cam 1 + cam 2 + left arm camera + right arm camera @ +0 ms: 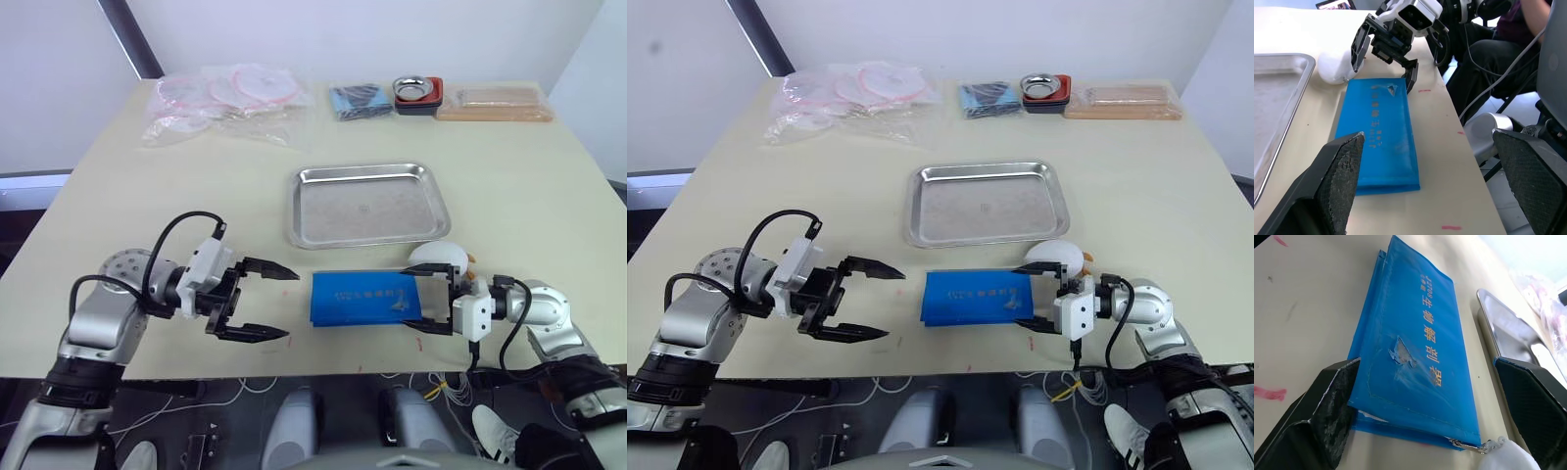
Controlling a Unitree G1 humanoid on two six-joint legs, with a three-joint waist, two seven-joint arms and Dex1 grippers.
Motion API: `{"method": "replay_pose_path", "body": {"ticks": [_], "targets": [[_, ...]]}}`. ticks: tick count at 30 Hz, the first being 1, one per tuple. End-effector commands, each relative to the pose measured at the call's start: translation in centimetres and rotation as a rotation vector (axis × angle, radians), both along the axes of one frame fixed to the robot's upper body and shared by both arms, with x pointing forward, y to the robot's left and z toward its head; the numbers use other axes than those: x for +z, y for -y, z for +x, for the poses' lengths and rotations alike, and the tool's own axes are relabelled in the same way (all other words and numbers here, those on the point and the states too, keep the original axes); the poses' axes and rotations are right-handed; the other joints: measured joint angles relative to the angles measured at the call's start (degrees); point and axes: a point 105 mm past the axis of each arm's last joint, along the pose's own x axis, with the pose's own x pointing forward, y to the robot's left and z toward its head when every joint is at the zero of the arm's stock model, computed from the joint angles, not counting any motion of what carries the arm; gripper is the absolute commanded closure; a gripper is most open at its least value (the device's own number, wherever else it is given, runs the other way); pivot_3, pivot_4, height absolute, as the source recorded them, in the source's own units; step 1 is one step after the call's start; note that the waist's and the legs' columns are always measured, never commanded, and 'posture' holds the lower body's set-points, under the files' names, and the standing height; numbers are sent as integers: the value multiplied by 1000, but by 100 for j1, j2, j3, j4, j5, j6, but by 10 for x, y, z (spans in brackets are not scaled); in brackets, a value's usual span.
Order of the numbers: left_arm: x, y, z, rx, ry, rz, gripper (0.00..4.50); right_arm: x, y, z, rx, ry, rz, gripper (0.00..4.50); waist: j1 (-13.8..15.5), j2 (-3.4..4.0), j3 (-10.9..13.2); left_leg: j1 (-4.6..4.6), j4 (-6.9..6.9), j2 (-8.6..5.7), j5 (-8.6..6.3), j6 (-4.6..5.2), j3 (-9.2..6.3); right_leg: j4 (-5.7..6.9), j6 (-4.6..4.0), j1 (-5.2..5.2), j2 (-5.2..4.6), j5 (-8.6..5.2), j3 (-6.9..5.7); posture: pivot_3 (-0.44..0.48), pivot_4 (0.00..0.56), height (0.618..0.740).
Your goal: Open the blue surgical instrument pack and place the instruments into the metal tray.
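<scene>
The blue surgical instrument pack [361,299] lies flat and closed near the table's front edge, gold print facing up, just in front of the metal tray [364,171]. The tray holds nothing. My right gripper [407,298] is open, low on the table, with one finger on each side of the pack's right end [1410,347]. My left gripper [291,305] is open a short way left of the pack, pointing at it and not touching it. The instruments are hidden.
A white rounded object [438,258] sits by the pack's far right corner, against my right gripper. At the table's back are clear plastic bags [220,98], a dark-blue bundle [358,100], a small steel bowl [418,91] and a tan box [495,103]. A seated person [1508,29] is off the table's front edge, toward the right.
</scene>
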Motion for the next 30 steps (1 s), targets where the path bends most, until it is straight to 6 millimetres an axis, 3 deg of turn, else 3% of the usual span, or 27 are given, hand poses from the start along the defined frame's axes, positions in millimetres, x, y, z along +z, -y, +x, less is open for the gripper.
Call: {"method": "replay_pose_path", "body": {"ticks": [1, 8, 17, 21, 27, 30], "targets": [[11, 1, -8, -51, 9, -19, 0, -4, 0, -1, 16, 3, -12, 1128, -2, 0, 0, 0, 0, 0, 0, 0, 0, 0, -1, 0, 0, 0, 0, 0, 150, 740], [16, 4, -8, -62, 20, -44, 0, -9, 3, -2, 28, -1, -29, 4428, -7, 0, 0, 6, 4, 1, 1, 0, 6, 6, -23, 0, 0, -7, 9, 0, 150, 740], [14, 4, -8, -56, 30, -39, 0, 12, -1, -12, 77, 14, 29, 4428, -3, 2, 1, 5, 3, 2, 0, 0, 4, 6, -24, 0, 0, -7, 13, 0, 150, 740], [11, 1, -6, -41, 50, -10, 0, 21, -1, -28, 93, -220, 37, 4428, 19, 9, 6, 2, 1, 3, 0, 0, -3, 5, -17, -2, -1, -3, 11, 0, 150, 740], [9, 0, -5, -37, 63, -7, 0, 56, -4, -23, 24, -502, 150, 4428, 0, 11, 8, 4, 4, 4, 0, 0, -5, 6, -21, -4, 5, -5, 15, 0, 150, 740], [9, 1, -4, -35, 68, -10, 0, 64, -1, -18, -23, -682, 166, 4428, 15, 10, 7, 3, 5, 3, 0, 0, 0, 6, -24, -5, 8, -5, 12, 0, 150, 740]]}}
